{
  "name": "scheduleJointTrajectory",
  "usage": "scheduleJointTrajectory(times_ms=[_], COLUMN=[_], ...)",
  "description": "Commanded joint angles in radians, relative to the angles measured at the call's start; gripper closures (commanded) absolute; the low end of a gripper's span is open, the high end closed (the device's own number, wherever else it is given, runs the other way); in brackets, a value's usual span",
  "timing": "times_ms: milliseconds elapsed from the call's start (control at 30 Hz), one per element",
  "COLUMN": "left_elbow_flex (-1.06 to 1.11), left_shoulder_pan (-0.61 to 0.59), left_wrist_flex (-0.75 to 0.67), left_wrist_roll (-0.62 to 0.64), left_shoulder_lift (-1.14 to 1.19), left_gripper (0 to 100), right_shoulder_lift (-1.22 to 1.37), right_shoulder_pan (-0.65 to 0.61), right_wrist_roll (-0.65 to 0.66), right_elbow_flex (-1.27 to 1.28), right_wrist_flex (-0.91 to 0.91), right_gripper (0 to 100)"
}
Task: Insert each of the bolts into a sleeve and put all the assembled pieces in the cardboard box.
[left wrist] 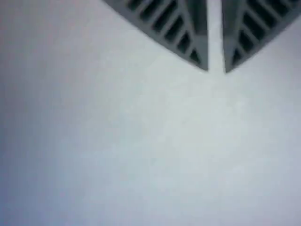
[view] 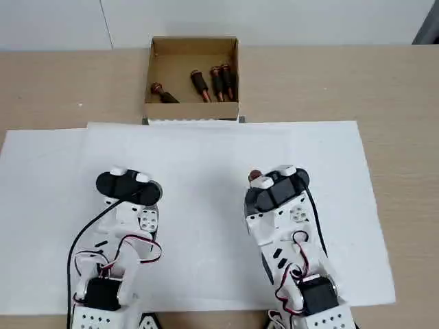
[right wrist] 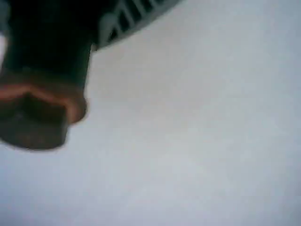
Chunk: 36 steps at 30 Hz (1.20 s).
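Observation:
Several assembled pieces [view: 206, 85], black sleeves with copper bolt heads, lie in the cardboard box [view: 194, 46] at the far middle of the table. My right gripper [view: 264, 179] is low over the white paper, shut on another sleeved bolt [right wrist: 40, 110]. Its copper hex head [view: 254, 176] sticks out on the side toward the other arm. One grey ribbed finger [right wrist: 134, 19] shows beside the black sleeve. My left gripper [left wrist: 216, 69] hovers close above bare paper with its fingers together and nothing between them. From above, the left arm's black wrist [view: 127, 185] covers it.
A large white paper sheet [view: 206, 157] covers the wooden table [view: 384, 82] in front of the box. Both arms stand side by side on the near half of the sheet, with a strip of paper between them.

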Motion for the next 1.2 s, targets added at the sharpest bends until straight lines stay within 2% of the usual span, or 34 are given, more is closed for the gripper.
scheduleJointTrajectory(times_ms=[0, 133, 233, 467, 767, 1167], left_elbow_flex=[-0.004, -0.004, -0.004, -0.004, -0.004, -0.004], left_shoulder_pan=[-0.006, -0.006, -0.006, -0.008, -0.003, -0.003], left_wrist_flex=[0.005, 0.005, 0.005, 0.005, 0.005, 0.005], left_wrist_roll=[-0.003, -0.003, -0.003, 0.0, 0.002, 0.002], left_shoulder_lift=[-0.009, -0.009, -0.009, -0.009, -0.009, -0.009], left_gripper=[99, 99, 99, 99, 99, 99], right_shoulder_lift=[-0.004, 0.022, 0.134, 0.621, 1.23, 1.86], right_shoulder_pan=[0.007, 0.005, 0.005, 0.013, 0.013, 0.008], right_wrist_roll=[-0.023, -0.023, -0.026, -0.029, -0.023, 0.006], right_elbow_flex=[-0.075, -0.114, -0.215, -0.554, -1.005, -1.671], right_wrist_flex=[0.028, 0.035, 0.045, -0.002, -0.193, -0.226], right_gripper=[99.6, 99.6, 99.6, 99.6, 99.6, 99.5])
